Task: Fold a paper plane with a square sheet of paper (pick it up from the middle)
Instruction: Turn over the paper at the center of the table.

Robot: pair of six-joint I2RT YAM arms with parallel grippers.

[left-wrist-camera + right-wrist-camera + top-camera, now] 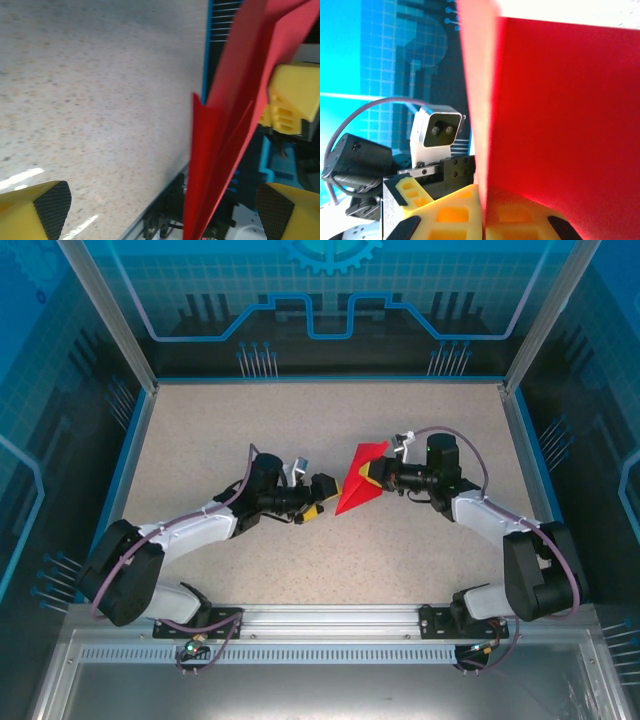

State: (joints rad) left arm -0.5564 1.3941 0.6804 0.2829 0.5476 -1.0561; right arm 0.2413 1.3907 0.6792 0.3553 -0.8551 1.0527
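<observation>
The right gripper (367, 477) is pinched shut on the folded red paper (350, 496), holding it on edge above the table (200, 440). The left gripper (324, 496), jaws wide and empty, sits just left of the paper. The paper lies just beyond that gap.

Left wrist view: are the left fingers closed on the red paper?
No, the left fingers stand wide apart, with the paper just beyond their tips.

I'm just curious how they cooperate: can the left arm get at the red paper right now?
Probably yes: the left fingers stand open just left of the red paper, nothing between, while the right fingers pinch it.
</observation>
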